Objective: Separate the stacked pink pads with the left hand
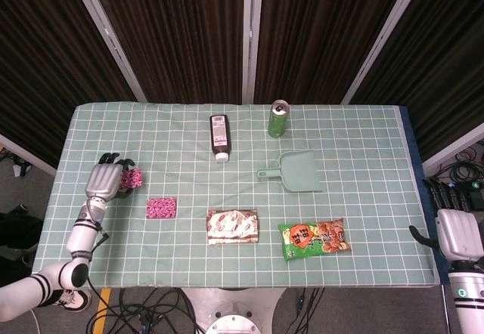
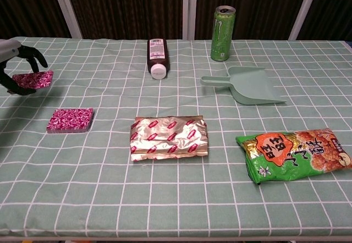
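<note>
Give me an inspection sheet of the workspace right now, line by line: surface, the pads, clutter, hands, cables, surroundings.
Surface: table under a green checked cloth, lying flat.
Job's things: one pink pad lies flat on the cloth; the second pink pad is lifted clear, apart from the first.
Clutter: brown bottle lying down, green can upright, green dustpan, foil packet, green snack bag.
Hands: left hand holds the lifted pad; right hand beyond the table's edge, fingers open.
Cables: loose on the floor in front of the table.
Surroundings: dark curtains behind.
</note>
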`<action>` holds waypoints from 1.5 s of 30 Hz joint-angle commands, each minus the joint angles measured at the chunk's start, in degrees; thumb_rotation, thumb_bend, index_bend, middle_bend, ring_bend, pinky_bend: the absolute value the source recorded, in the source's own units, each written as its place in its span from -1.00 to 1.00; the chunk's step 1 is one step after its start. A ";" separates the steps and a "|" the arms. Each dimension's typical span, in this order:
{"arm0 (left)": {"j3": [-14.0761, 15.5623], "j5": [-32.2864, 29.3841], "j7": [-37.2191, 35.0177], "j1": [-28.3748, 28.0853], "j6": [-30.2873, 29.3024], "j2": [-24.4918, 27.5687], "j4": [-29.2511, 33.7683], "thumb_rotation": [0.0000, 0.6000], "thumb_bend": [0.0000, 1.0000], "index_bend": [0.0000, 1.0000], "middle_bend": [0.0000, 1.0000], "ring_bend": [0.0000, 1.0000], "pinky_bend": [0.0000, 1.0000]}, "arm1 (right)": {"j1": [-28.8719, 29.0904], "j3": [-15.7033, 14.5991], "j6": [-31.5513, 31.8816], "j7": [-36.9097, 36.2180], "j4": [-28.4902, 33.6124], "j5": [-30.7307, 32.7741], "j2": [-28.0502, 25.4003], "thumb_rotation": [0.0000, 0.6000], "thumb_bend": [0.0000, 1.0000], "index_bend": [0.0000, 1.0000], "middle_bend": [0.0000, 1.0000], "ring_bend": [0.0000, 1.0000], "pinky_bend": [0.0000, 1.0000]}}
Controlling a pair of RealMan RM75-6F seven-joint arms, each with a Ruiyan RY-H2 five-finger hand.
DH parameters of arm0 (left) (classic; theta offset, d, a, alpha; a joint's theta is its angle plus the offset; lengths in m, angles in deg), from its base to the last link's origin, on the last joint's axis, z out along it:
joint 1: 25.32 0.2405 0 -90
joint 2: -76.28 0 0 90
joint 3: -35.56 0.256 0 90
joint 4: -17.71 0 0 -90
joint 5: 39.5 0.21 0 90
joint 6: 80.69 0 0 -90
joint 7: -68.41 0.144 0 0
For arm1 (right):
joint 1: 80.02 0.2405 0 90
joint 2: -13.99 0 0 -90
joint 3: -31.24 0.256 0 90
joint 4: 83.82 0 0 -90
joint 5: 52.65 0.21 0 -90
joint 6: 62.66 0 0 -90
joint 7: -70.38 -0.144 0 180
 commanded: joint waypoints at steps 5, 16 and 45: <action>1.12 1.90 -3.04 0.37 1.23 0.35 -0.33 1.00 -0.65 -0.58 -0.66 -0.85 -0.78 | 0.00 0.07 -0.02 0.00 -0.01 0.20 0.00 1.00 -0.70 -1.00 -0.90 -1.00 -1.00; 1.47 3.15 -3.39 0.44 1.16 3.70 8.73 1.00 -0.69 -0.64 -0.58 -0.86 -0.78 | 0.01 0.08 -0.30 -0.71 -0.83 0.40 0.31 1.00 -0.70 -1.00 -0.90 -1.00 -1.00; 4.69 -3.45 11.85 0.11 -2.50 -2.35 15.53 1.00 -0.75 -0.59 -0.46 -0.86 -0.82 | -0.06 0.15 -0.75 -2.83 -2.60 0.56 0.55 1.00 -0.70 -1.00 -0.90 -1.00 -1.00</action>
